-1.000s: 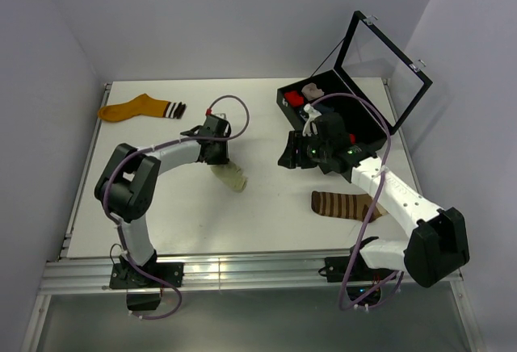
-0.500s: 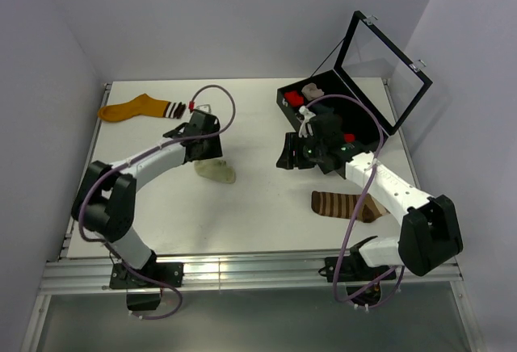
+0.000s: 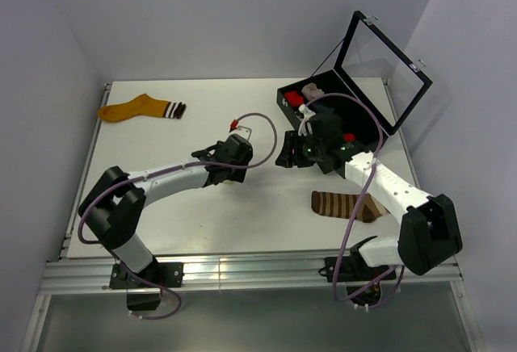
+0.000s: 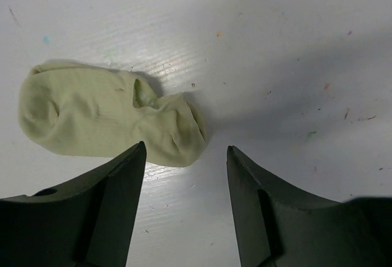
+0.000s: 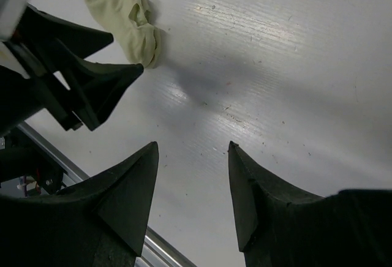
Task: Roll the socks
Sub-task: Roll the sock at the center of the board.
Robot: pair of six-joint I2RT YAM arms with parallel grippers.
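Looking down from above, you've got the white tabletop taking up most of the view. A black case is parked at the far right corner with its clear lid tipped up, and there are a few small red and pale bits inside that I can't make out. Your left arm reaches in low toward the middle, and the right arm bends in from the right side, so the two wrists sit near each other. The left jaws are spread with nothing between them. The right jaws are spread wide too, holding nothing and hovering over bare tabletop. The dark brown sock with pale stripes lies flat near the front right, partly under the right arm. An orange sock with a striped cuff sits at the far left, well apart from everything else. The short cream sock lies crumpled on the tabletop just ahead of the left jaws' tips, not gripped.
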